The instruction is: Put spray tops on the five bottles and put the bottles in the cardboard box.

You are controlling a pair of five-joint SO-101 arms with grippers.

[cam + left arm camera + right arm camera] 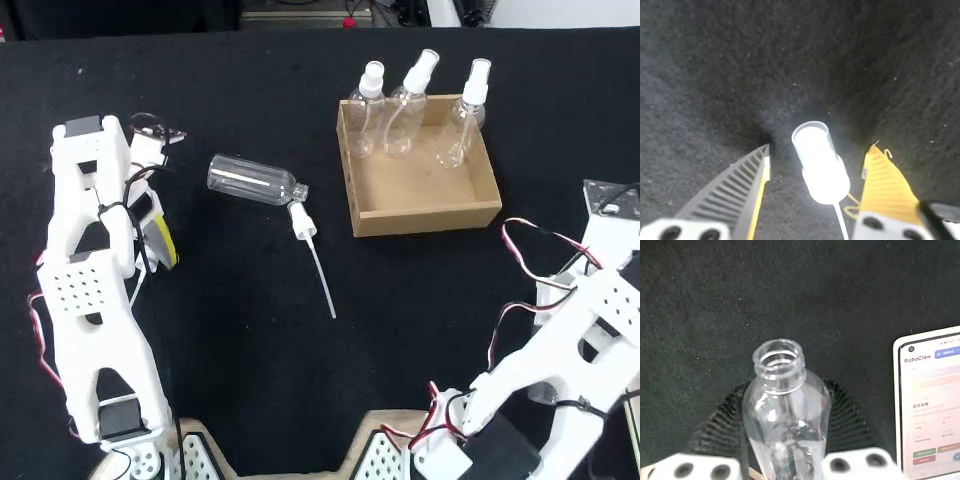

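My left gripper (820,149) is open, its yellow-edged fingers (747,182) standing either side of a white spray top (821,165) on the black cloth, with gaps on both sides. In the high view this gripper (158,236) points down at the table's left. My right gripper (790,390) is shut on a clear bottle (785,390) with an open neck and no top. Another clear bottle (252,181) lies on its side mid-table, a loose spray top (303,222) with a long tube beside its neck. Three bottles with spray tops (405,105) stand in the cardboard box (425,215).
A phone (932,405) with a lit screen lies on the cloth beside the right gripper. The right arm (590,330) fills the lower right corner, with red and white wires looping off it. Black cloth covers the table.
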